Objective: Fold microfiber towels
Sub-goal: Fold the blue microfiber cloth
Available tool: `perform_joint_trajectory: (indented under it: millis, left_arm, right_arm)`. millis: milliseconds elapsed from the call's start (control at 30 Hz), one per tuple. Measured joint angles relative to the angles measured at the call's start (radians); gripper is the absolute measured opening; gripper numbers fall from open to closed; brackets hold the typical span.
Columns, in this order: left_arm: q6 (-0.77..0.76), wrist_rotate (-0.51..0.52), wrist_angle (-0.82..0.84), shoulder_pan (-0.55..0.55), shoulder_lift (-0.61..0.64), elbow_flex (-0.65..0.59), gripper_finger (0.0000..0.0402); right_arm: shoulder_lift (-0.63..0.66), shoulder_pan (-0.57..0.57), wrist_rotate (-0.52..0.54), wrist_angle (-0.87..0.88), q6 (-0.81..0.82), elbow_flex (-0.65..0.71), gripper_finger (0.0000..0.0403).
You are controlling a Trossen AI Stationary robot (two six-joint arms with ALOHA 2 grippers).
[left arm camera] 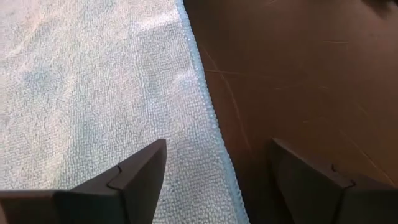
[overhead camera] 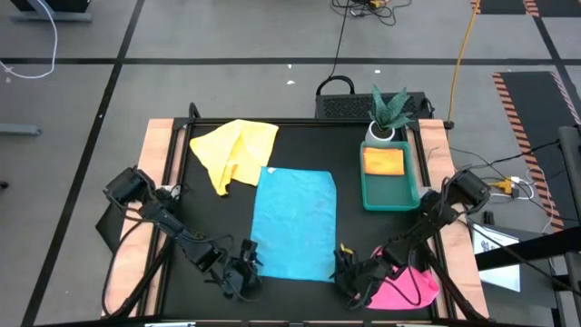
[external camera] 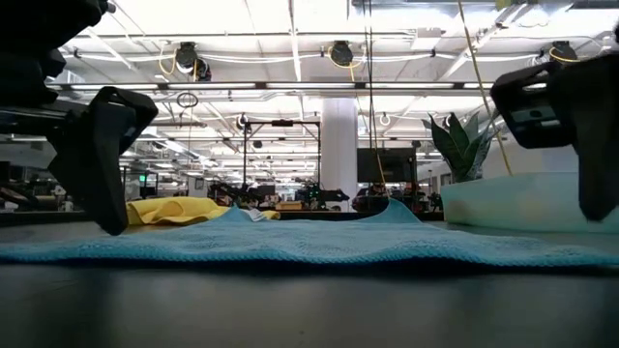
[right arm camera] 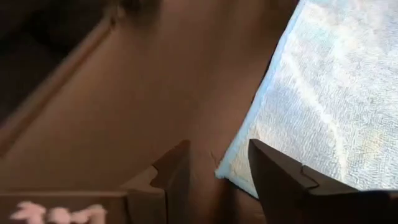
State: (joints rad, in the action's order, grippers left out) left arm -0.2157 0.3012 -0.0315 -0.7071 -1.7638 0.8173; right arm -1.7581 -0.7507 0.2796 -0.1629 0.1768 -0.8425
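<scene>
The light blue towel (overhead camera: 293,222) lies flat at the middle of the table (overhead camera: 204,195), its long axis running away from us, its near edge between our two hands. Our left hand (overhead camera: 241,275) stands wide, straddling the near left edge, and our right hand (overhead camera: 352,275), part open and empty, sits just beside the near right corner. We judge both equally near, one per corner, for a fold away from us.

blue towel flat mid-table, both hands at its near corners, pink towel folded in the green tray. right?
Not quite. The tray holds a folded yellow-orange towel; the pink towel lies crumpled on the table by the right hand, as the high view shows. The blue towel and left hand are as stated.
</scene>
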Motion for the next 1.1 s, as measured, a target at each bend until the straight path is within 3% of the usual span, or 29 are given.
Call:
perform_joint_trajectory:
  millis: [233, 467, 533, 733, 933, 1100]
  left_arm:
    - [0.026, 0.032, -0.002, 0.0, 0.0, 0.0, 0.0287]
    - [0.084, 0.043, 0.003, -0.019, 0.0, 0.0, 0.0287]
    - [0.102, 0.059, 0.004, -0.032, 0.0, 0.0, 0.0287]
    - [0.098, 0.105, 0.027, -0.068, 0.0, 0.0, 0.0287]
    - [0.025, 0.169, 0.062, -0.081, 0.001, -0.01, 0.0285]
    - [-0.035, 0.162, 0.068, -0.079, 0.002, -0.021, 0.0243]
  right_arm:
    - [-0.062, 0.001, 0.076, -0.007, -0.017, -0.002, 0.0132]
    - [-0.043, 0.007, 0.17, 0.049, 0.068, -0.001, 0.0023]
    - [-0.022, 0.009, 0.193, 0.086, 0.112, 0.001, 0.0007]
    - [0.088, 0.008, 0.25, 0.147, 0.269, 0.001, 0.0003]
    - [0.179, 0.001, 0.278, 0.169, 0.327, 0.0, 0.0001]
    - [0.195, -0.003, 0.277, 0.193, 0.339, 0.0, 0.0001]
